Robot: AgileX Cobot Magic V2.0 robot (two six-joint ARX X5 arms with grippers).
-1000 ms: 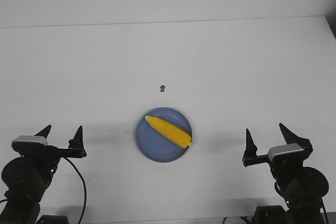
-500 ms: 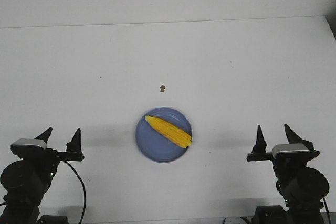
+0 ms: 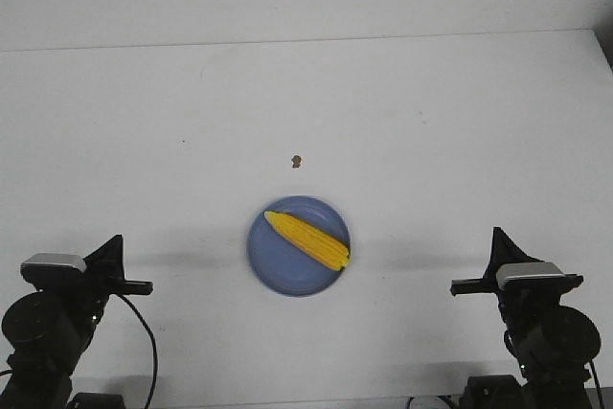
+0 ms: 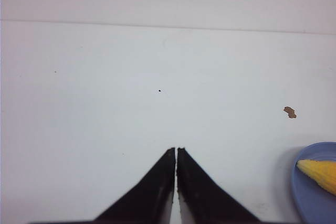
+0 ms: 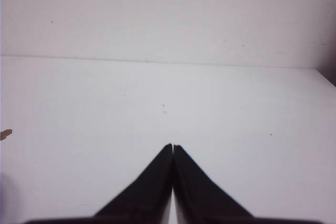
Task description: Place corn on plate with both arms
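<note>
The corn cob (image 3: 306, 239) is lying on the blue plate (image 3: 275, 263), between the left pincer (image 3: 116, 244) and right pincer (image 3: 497, 239), both pressed together.

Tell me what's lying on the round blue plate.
A bright yellow corn cob lies diagonally across the round periwinkle-blue plate. The plate surface beneath it is hidden.

Front view overlooks table (image 3: 402, 112); wrist views skim it low.
</note>
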